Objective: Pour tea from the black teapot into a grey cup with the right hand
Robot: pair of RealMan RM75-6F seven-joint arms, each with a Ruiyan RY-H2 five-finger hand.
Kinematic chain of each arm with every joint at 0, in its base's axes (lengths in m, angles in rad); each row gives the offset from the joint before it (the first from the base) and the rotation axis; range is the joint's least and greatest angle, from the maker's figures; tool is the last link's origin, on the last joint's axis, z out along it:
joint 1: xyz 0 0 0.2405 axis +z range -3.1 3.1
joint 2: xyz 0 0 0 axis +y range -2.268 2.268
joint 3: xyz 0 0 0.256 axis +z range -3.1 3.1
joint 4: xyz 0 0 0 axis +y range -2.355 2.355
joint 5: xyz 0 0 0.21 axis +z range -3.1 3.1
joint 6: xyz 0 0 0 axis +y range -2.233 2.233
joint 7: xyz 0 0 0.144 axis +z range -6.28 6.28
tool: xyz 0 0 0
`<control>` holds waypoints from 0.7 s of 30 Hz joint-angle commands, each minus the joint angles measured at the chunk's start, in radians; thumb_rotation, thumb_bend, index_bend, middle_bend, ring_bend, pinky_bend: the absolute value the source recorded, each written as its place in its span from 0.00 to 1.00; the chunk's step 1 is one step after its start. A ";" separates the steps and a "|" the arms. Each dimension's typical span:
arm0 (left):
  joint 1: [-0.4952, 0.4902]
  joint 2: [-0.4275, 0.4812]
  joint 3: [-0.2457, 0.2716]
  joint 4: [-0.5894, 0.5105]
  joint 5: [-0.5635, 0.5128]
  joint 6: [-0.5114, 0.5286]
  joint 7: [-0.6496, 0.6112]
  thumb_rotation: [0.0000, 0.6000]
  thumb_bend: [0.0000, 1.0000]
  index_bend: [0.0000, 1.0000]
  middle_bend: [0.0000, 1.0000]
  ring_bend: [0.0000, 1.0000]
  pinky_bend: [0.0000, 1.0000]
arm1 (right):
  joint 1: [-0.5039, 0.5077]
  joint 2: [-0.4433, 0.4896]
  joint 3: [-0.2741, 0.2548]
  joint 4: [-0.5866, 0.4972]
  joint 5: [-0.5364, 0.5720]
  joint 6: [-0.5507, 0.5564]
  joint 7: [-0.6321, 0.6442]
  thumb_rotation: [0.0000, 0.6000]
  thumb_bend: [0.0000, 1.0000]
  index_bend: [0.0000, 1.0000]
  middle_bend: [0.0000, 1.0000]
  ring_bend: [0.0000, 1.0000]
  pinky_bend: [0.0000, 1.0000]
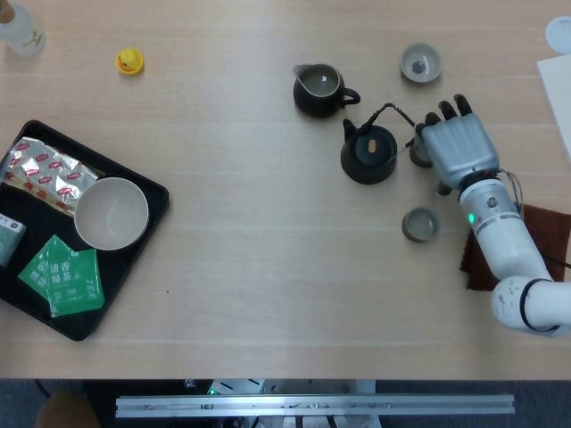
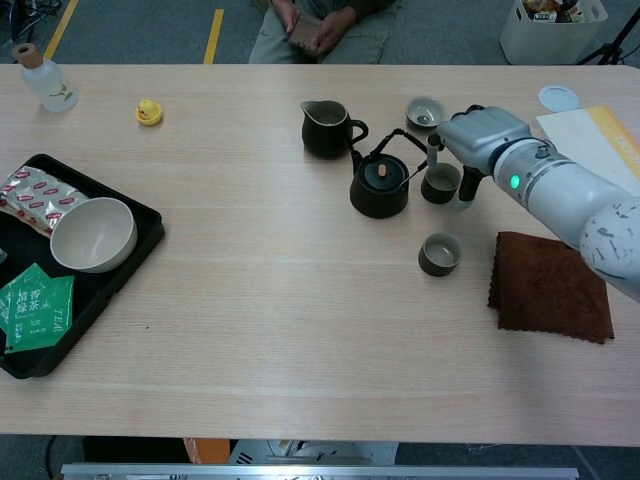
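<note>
Right now the right hand hovers at three o'clock of the black teapot, fingers spread and holding nothing, its fingertips near the wire handle. To grasp well, I judge it should close around that handle, clear of the grey cup just beside the pot; another grey cup waits at five o'clock.

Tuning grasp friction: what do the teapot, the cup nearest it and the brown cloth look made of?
Teapot: probably ceramic or cast iron, matte black, with little shine and a thin wire handle. Cup: likely glazed stoneware, grey-green with a dull sheen. Cloth: soft fabric, perhaps microfibre or terry, brown with a fuzzy nap. Right hand sits right by the handle.
</note>
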 commanded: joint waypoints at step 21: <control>0.009 0.003 0.004 0.004 0.012 0.012 -0.013 1.00 0.29 0.07 0.11 0.03 0.01 | -0.042 0.041 0.028 -0.024 -0.059 0.046 0.004 1.00 0.00 0.20 0.25 0.07 0.07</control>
